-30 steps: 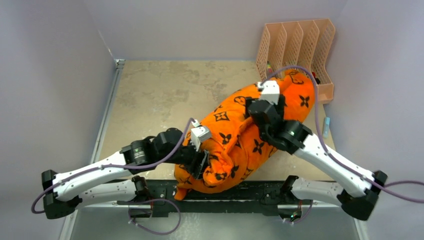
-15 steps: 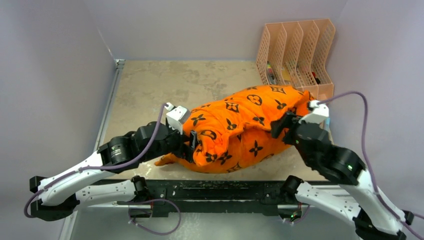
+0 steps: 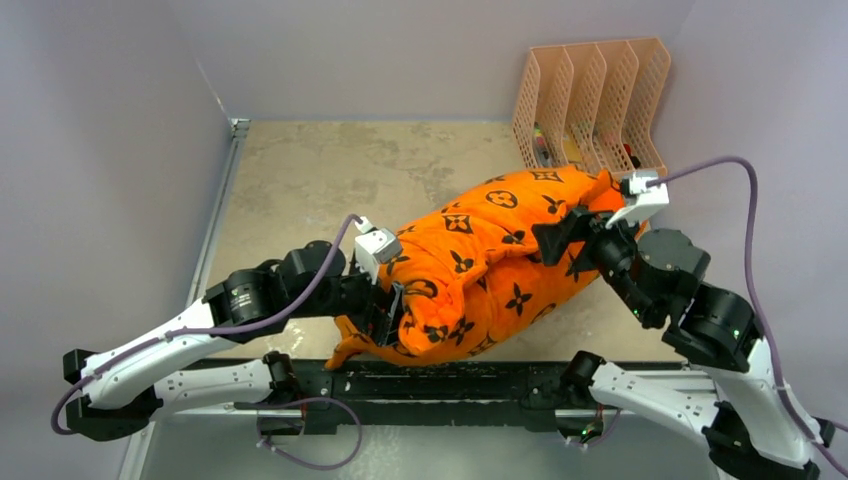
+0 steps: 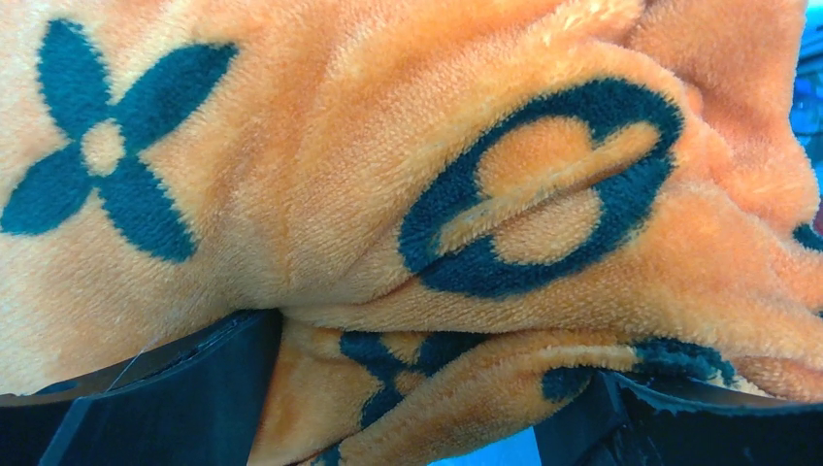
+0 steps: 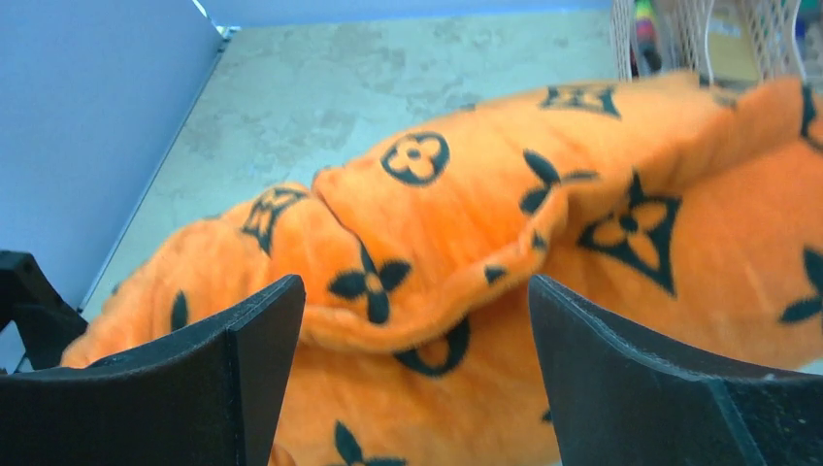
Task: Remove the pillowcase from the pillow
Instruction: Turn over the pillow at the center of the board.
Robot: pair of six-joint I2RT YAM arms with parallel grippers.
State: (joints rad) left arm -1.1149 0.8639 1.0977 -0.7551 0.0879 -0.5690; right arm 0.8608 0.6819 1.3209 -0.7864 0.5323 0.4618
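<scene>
The orange pillowcase (image 3: 490, 260) with black flower and circle motifs lies as a puffy bundle slanting across the table, from near left to far right. The pillow is hidden inside it; no white shows. My left gripper (image 3: 392, 312) is pushed against the bundle's near-left end. In the left wrist view its jaws (image 4: 437, 354) stand wide apart, and plush folds of the pillowcase (image 4: 388, 194) bulge between them. My right gripper (image 3: 567, 236) hovers at the far-right end, tilted down. Its jaws (image 5: 415, 291) are open, with the pillowcase (image 5: 485, 214) below them and nothing gripped.
A peach plastic file rack (image 3: 595, 100) stands at the back right, just behind the bundle's far end. Bare mottled table (image 3: 320, 180) stretches to the back left. Grey walls close in the left, back and right sides. The black base rail (image 3: 450, 385) runs along the near edge.
The bundle has shifted a little but still lies stretched across the table. My right gripper moved off its top to its right end. My left gripper's jaws have widened.
</scene>
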